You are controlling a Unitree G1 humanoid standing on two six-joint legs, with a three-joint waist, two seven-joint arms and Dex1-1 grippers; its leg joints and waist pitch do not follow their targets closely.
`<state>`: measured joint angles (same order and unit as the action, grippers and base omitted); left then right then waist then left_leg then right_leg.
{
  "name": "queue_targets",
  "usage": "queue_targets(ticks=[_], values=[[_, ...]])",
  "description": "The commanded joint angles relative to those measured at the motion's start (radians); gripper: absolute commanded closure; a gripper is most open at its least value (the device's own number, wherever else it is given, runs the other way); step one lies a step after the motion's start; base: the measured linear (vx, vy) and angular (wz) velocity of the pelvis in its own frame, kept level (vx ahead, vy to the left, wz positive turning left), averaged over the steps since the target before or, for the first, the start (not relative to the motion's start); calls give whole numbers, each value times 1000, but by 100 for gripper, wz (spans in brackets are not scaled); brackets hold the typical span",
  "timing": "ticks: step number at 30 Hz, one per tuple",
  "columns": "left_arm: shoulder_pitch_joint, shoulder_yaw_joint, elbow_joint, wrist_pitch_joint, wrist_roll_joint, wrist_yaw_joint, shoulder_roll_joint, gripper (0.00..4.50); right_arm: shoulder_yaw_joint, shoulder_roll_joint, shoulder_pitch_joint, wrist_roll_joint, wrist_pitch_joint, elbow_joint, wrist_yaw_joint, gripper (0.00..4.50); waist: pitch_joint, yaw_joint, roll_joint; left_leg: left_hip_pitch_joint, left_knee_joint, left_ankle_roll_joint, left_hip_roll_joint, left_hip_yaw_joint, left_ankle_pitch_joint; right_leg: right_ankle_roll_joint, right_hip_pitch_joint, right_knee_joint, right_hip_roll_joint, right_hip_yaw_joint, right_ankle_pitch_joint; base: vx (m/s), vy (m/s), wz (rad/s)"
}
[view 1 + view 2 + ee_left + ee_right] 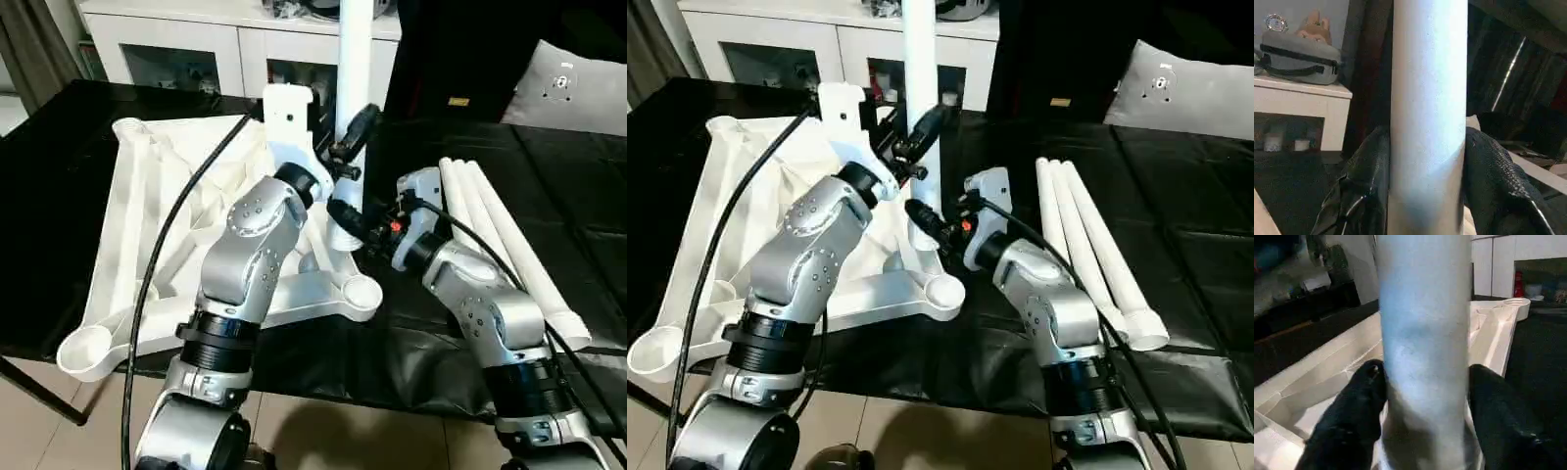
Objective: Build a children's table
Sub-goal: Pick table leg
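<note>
White plastic rectangular tabletop (167, 245) lies ribbed underside up on the black-covered surface (578, 196). One white tapered tube leg (353, 88) is held upright in the air, short of a round corner socket of the tabletop, between both sets of fingers. Left gripper (351, 132): black fingers (1364, 181) clamped on the upright leg, one either side, higher up the tube. Right gripper (351, 217): black fingers (1352, 421) flank the same leg low down, just above its lower end, pressed against its sides. Three more white tube legs (500, 235) lie side by side on the surface, well apart from the right fingers, on their outer side. White cabinet (196, 39) stands beyond the surface
</note>
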<state>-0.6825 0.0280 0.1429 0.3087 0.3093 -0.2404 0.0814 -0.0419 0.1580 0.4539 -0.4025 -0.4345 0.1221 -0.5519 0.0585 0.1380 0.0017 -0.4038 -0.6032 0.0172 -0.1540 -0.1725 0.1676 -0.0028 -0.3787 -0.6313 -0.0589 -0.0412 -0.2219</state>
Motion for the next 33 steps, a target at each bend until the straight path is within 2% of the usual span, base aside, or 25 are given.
queue_targets(ticks=[1, 2, 3, 4, 5, 6, 7, 8, 9, 10, 12, 14, 18, 22, 24, 27, 30, 33], values=[[-24, -51, 30, 33, 48, -16, -8, 268, 47, 14, 4, -55, -32, -30, -29, 155, -73, -8, 0, 33, 69, 0, -75, 29, 156, -198, 39, 71, -94, 46, -4, 0, 0, 0], [-25, -54, 32, 34, 50, -17, -9, 268, 49, 15, 3, -60, -36, -32, -33, 147, -74, -8, 0, 32, 69, -3, -76, 30, 154, -201, 40, 70, -94, 45, 2, 0, 0, 0], [-40, -83, 48, 51, 80, -36, -23, 268, 66, 41, -10, -109, -73, -55, -89, 143, -74, -5, -6, 32, 68, -9, -75, 30, 142, -203, 41, 68, -94, 44, 11, 0, 0, 0], [-50, -105, 59, 71, 111, -51, -30, 268, 87, 58, -17, -151, -106, -68, -118, 137, -75, -4, -5, 32, 66, -16, -73, 28, 136, -205, 43, 69, -94, 44, 18, 0, 0, 0], [-52, -110, 61, 75, 117, -53, -31, 268, 91, 61, -18, -159, -112, -70, -123, 124, -75, -1, -4, 32, 65, -25, -74, 28, 127, -206, 43, 68, -95, 45, 29, 0, 0, 0], [-61, -135, 67, 108, 165, -86, -43, 268, 145, 73, -13, -210, -141, -66, -123, 112, -75, -1, -3, 31, 65, -29, -74, 29, 125, -210, 42, 68, -96, 43, 25, 0, 0, 0], [-63, -144, 66, 123, 186, -105, -50, 268, 174, 75, -8, -230, -149, -58, -111, 103, -75, 0, -3, 33, 65, -30, -75, 29, 122, -221, 40, 67, -98, 43, 14, 0, 0, 0], [-63, -144, 66, 123, 186, -105, -50, 268, 174, 75, -8, -230, -149, -58, -111, 103, -75, 1, -3, 32, 64, -24, -75, 28, 120, -226, 39, 67, -96, 42, 9, 0, 0, 0], [-65, -152, 63, 138, 210, -130, -58, 268, 209, 78, -1, -264, -162, -52, -109, 87, -75, 1, 0, 32, 64, -23, -75, 28, 121, -226, 38, 67, -95, 42, 9, 0, 0, 0], [-67, -161, 60, 160, 240, -157, -66, 268, 237, 87, 1, -300, -179, -53, -118, 74, -75, -1, -1, 33, 64, -25, -74, 27, 122, -228, 38, 68, -95, 43, 9, 0, 0, 0], [-69, -167, 58, 180, 263, -178, -70, 268, 253, 95, -1, -325, -195, -56, -130, 62, -75, 4, -1, 34, 64, -24, -74, 25, 123, -235, 39, 68, -96, 42, 0, 0, 0, 0], [-68, -159, 48, 227, 298, -251, -97, 268, 273, 137, -13, -383, -267, -67, -182, 45, -75, 4, -2, 32, 64, -28, -74, 26, 118, -232, 41, 68, -95, 41, -4, 0, 0, 0], [-62, -145, 28, 276, 330, -309, -120, 268, 276, 172, -32, -406, -296, -88, -223, 17, -74, 5, -3, 32, 64, -24, -74, 25, 116, -227, 42, 70, -97, 41, -19, 0, 0, 0], [-55, -145, -21, 338, 406, -377, -137, 268, 272, 205, -44, -421, -323, -107, -254, 9, -74, 5, -2, 31, 64, -19, -74, 25, 115, -239, 41, 68, -98, 40, -19, 0, 0, 0], [-54, -146, -43, 366, 445, -408, -144, 268, 270, 215, -45, -435, -335, -112, -272, 9, -72, 4, -2, 32, 65, -12, -74, 24, 130, -241, 40, 72, -97, 40, -50, 0, 0, 0], [-46, -133, -84, 393, 483, -480, -164, 268, 260, 233, -50, -447, -354, -127, -290, 9, -72, 4, -4, 32, 66, -12, -74, 24, 125, -235, 40, 73, -96, 41, -61, 0, 0, 0], [-43, -125, -98, 401, 481, -498, -173, 268, 252, 245, -60, -452, -367, -139, -312, 9, -72, 5, -4, 31, 66, -13, -74, 24, 123, -231, 41, 73, -96, 41, -52, 0, 0, 0], [-45, -95, -101, 380, 432, -487, -190, 268, 234, 262, -79, -450, -372, -178, -334, 9, -70, 6, -4, 32, 67, -13, -75, 25, 134, -214, 40, 77, -95, 43, -83, 0, 0, 0]])
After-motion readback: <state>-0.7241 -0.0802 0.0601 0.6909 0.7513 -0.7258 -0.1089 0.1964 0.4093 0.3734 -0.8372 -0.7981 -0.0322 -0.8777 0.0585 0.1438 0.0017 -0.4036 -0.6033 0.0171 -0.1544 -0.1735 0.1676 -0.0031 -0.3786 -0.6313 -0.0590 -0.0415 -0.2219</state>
